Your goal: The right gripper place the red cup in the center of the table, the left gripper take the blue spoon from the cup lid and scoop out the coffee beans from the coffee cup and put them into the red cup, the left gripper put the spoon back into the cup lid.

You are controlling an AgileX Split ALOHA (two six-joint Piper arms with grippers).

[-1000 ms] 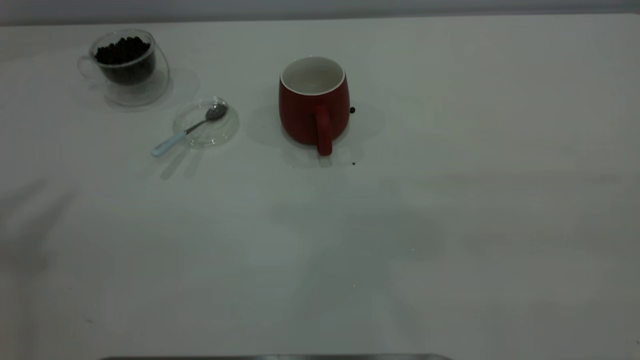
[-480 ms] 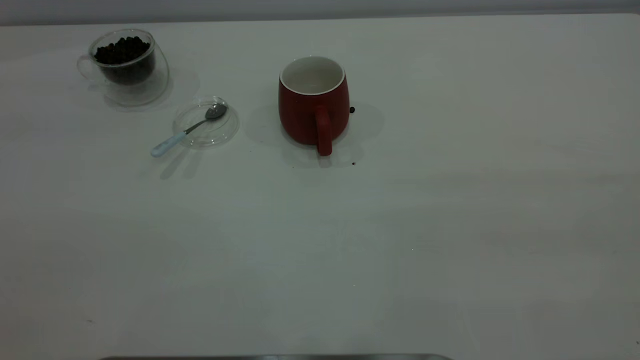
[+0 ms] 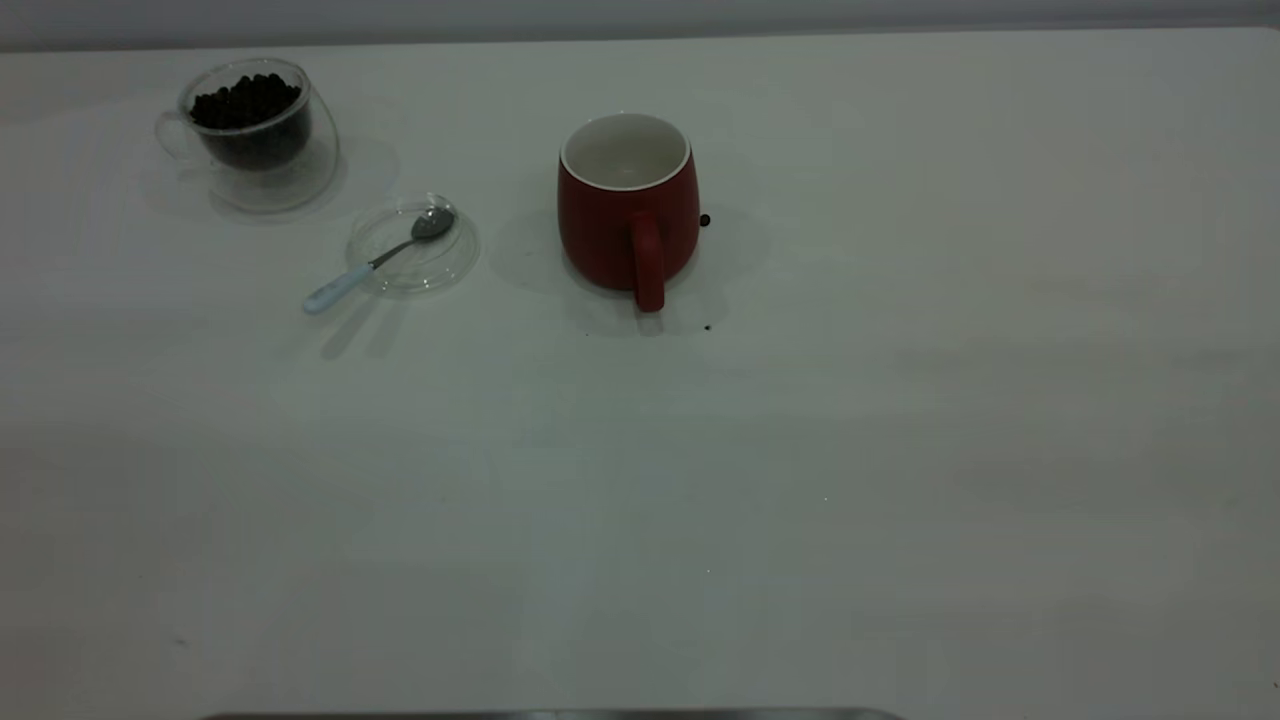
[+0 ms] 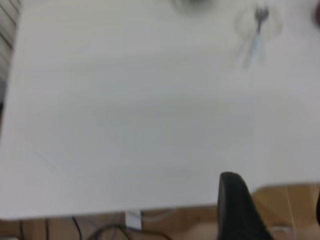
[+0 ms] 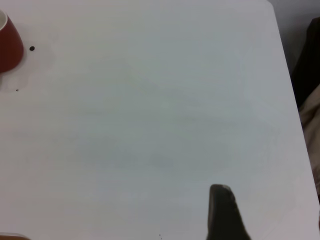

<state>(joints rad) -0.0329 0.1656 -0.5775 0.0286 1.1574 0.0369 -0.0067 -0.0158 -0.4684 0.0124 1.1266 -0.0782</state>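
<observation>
The red cup [image 3: 628,205] stands upright mid-table [image 3: 700,480]. The blue spoon [image 3: 375,262] rests on the cup lid [image 3: 412,246]; coffee beans [image 3: 245,100] fill the coffee cup [image 3: 255,130]. Both grippers sit withdrawn; both are part open.

The table [image 3: 900,450] carries the red cup [image 3: 625,205], coffee cup [image 3: 255,130] and cup lid [image 3: 412,245].

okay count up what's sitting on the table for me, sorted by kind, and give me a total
Cups: 2, the red cup and the glass coffee cup with coffee beans in it
Lids: 1, the clear cup lid
Spoons: 1, the blue spoon, its bowl resting on the lid
Loose beans on the table: 1 by the red cup
Total: 5
</observation>
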